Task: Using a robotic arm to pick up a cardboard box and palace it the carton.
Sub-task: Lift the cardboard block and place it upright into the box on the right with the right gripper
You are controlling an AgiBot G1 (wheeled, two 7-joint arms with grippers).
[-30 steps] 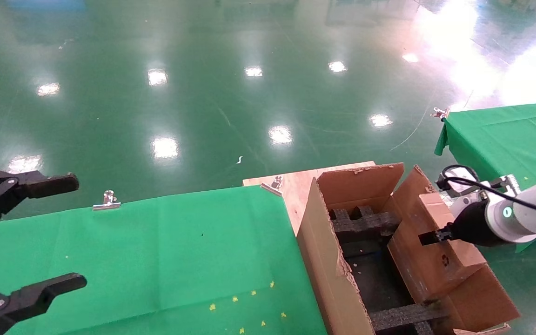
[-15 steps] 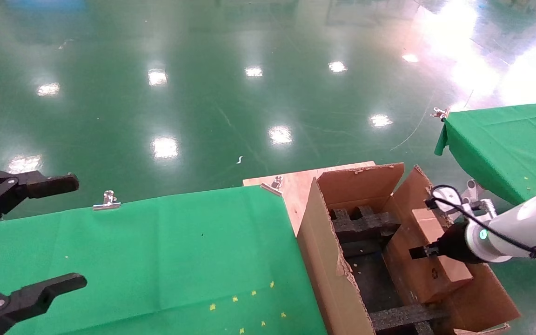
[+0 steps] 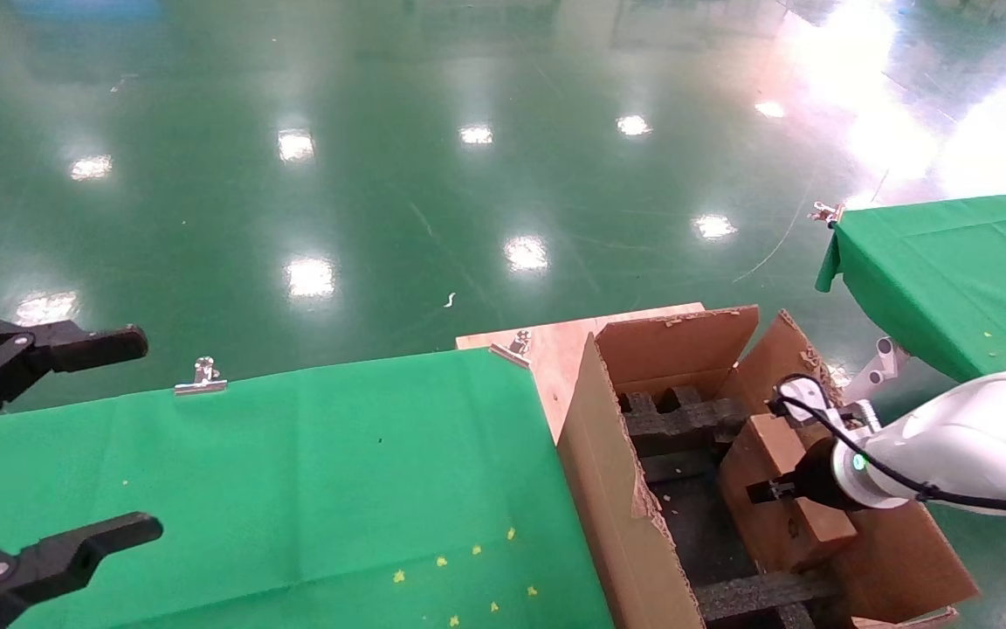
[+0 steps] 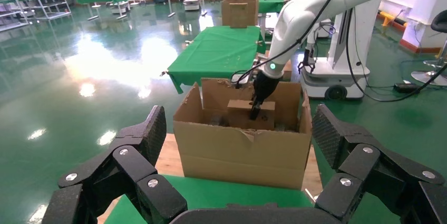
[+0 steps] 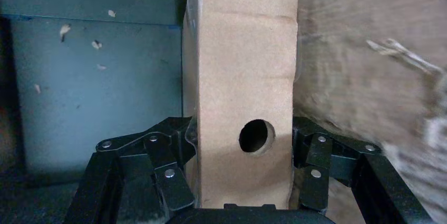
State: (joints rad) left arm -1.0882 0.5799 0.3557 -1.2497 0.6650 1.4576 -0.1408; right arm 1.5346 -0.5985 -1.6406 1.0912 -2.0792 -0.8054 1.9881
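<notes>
Right wrist view, nearest: the right hand [image 5: 245,174] grips the cardboard box [image 5: 245,76], its black fingers [image 5: 153,168] pressed against two opposite faces. The box is plain brown, with a small round hole in the face toward the camera and a clear taped seam along one edge; its far end runs out of the picture. Beside it lies the dark floor of the carton [image 5: 369,76], flecked with pale crumbs, and on the other side a blurred corrugated wall.

Head view: the robotic arm [image 3: 966,441], white and glossy with a black cable at its wrist, reaches from the right into the carton [image 3: 616,472], a large open case with ragged flaps and black foam inserts [image 3: 686,419]. The cardboard box [image 3: 782,489] sits tilted inside along the right wall; whether it rests on the floor is hidden. The left hand [image 3: 40,445] hangs spread wide over the green-covered surface [image 3: 293,472], partly cut off at the picture's edge.
</notes>
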